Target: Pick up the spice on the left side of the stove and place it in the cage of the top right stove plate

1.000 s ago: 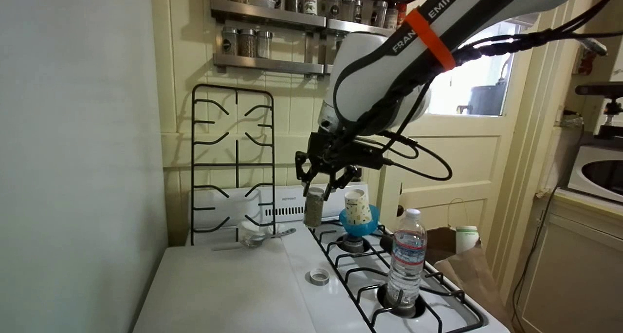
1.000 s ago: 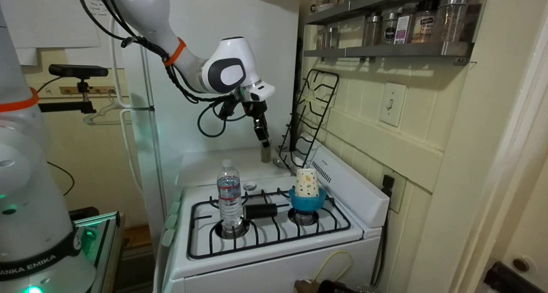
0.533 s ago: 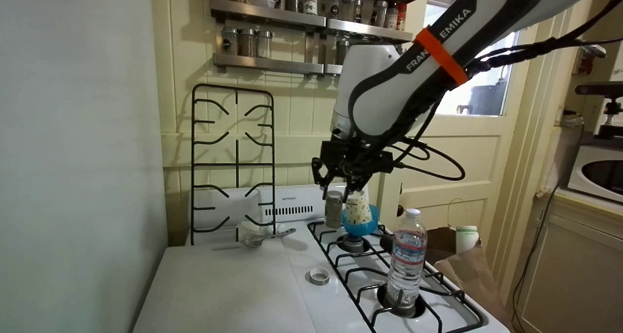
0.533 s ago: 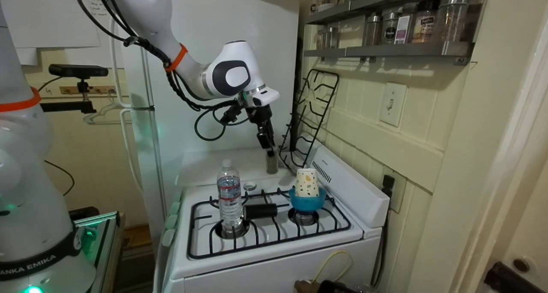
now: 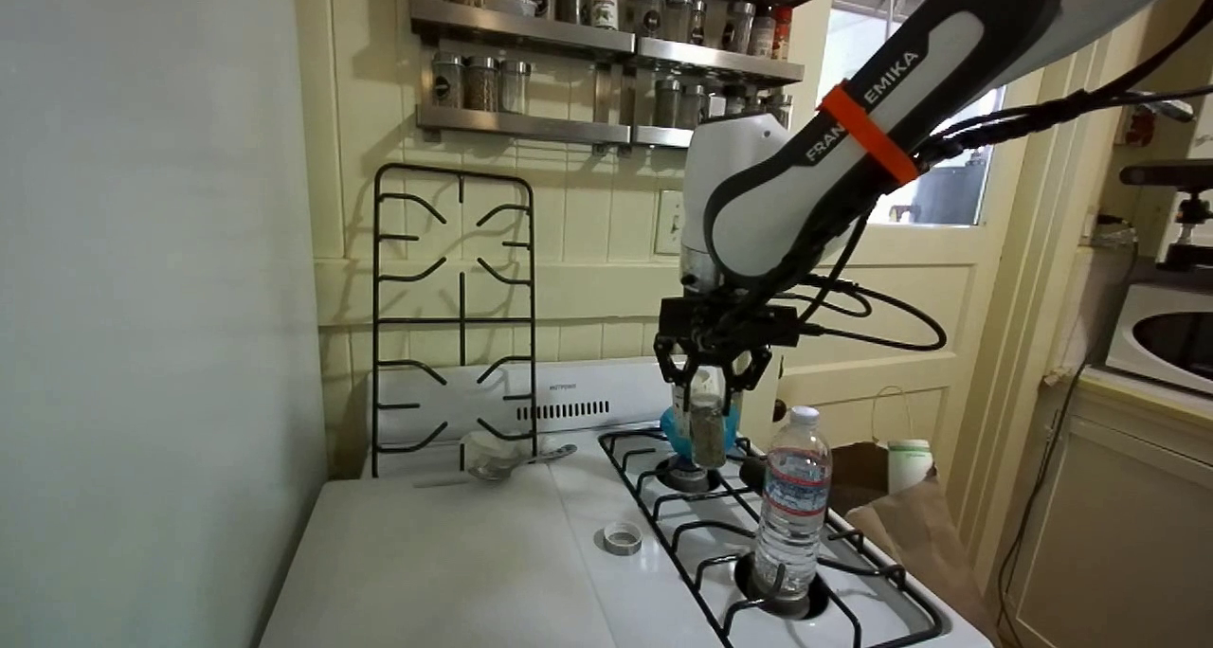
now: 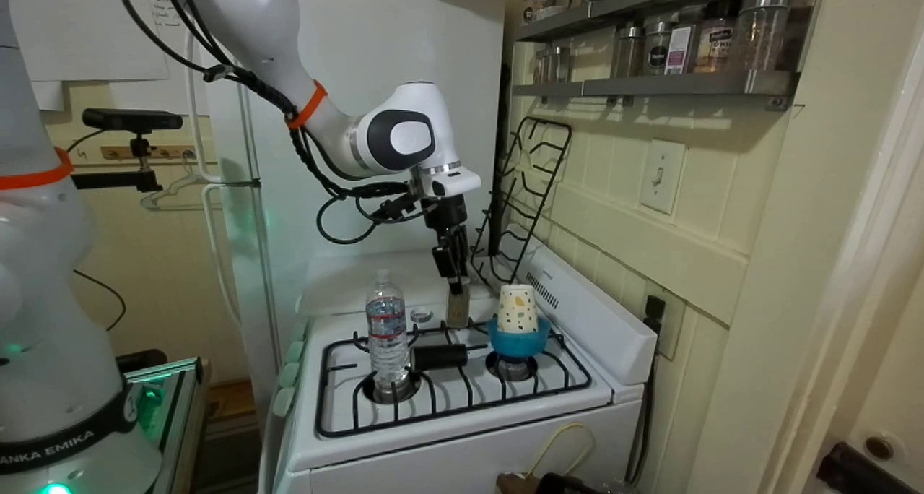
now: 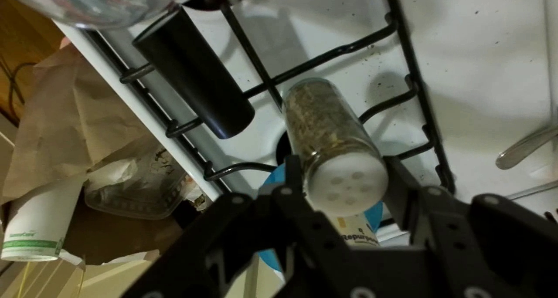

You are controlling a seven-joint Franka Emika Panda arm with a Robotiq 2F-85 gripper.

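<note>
Glass spice shaker [image 7: 324, 115] hangs over the black burner grate [image 7: 305, 66], fingers [image 7: 402, 187] closed to its width and holding it — pick-up done, placing and release apparently left.

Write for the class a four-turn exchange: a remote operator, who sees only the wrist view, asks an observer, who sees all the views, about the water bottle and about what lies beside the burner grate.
Operator: My gripper holds the spice shaker, but the water bottle is blurred and cut off at my frame's edge. How does it stand?

Observer: Upright, with its cap on, in both exterior views.

Operator: Is anything beside the burner grate that my frame misses?

Observer: Yes: in both exterior views a small ring-shaped piece lies on the white stove next to that grate.
</note>
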